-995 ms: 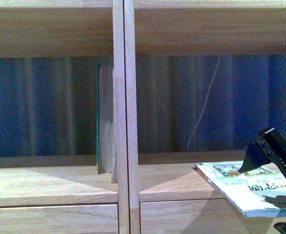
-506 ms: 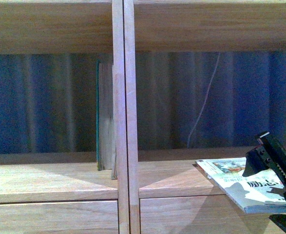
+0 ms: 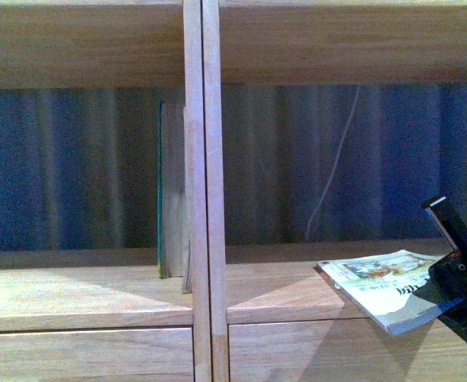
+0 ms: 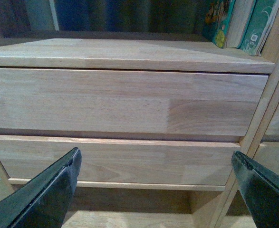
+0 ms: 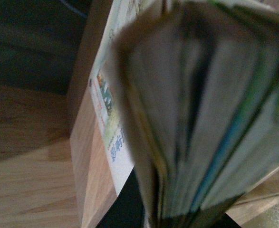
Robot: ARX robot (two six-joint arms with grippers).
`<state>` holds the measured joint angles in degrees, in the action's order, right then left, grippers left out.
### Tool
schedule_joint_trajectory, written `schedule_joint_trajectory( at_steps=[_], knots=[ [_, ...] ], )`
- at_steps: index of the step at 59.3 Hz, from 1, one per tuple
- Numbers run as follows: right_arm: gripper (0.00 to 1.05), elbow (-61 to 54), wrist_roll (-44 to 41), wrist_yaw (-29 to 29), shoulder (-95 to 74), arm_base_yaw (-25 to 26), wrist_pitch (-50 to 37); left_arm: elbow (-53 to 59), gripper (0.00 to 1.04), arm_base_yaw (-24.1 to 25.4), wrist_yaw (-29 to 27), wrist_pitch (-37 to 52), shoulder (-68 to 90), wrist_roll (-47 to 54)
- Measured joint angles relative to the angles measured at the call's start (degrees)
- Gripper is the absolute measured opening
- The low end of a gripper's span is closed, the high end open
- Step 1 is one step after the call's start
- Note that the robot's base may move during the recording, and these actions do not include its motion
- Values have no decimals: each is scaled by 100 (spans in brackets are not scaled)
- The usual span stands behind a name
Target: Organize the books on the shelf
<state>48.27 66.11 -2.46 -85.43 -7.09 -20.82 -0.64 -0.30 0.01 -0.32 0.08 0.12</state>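
The pale wooden shelf fills the front view, with its double centre post. A green-covered book stands upright against the post's left side. It also shows in the left wrist view. My right gripper is shut on the thin paperback book at the lower right. It holds the book nearly flat just over the right shelf board. In the right wrist view the paperback's page edges are blurred and hide the jaws. My left gripper is open and empty in front of the drawer fronts.
A thin pale cable hangs behind the open back of the right bay, in front of a dark blue curtain. A colourful book stands beside the green one. An upper shelf board runs overhead.
My right gripper has shifted right and tipped. The paperback now lies flatter, with less of its cover showing. The green book and the shelf have not moved.
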Motion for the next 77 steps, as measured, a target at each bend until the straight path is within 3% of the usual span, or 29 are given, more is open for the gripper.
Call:
schedule_joint_trajectory(
  at_steps=[19, 42, 56, 67, 77],
  knots=[
    [7, -372, -466, 734, 745, 492, -258, 0, 97, 0, 0, 0, 0, 2],
    [7, -688, -1314, 3147, 2726, 1711, -619, 0, 97, 0, 0, 0, 0, 2],
    [7, -691, -1333, 4044, 3407, 2048, -918, 0, 97, 0, 0, 0, 0, 2],
    [7, -669, -1045, 4072, 3705, 1893, -1381, 0, 97, 0, 0, 0, 0, 2],
    [7, -245, -1340, 3377, 3742, 990, -734, 0, 97, 0, 0, 0, 0, 2]
  ],
)
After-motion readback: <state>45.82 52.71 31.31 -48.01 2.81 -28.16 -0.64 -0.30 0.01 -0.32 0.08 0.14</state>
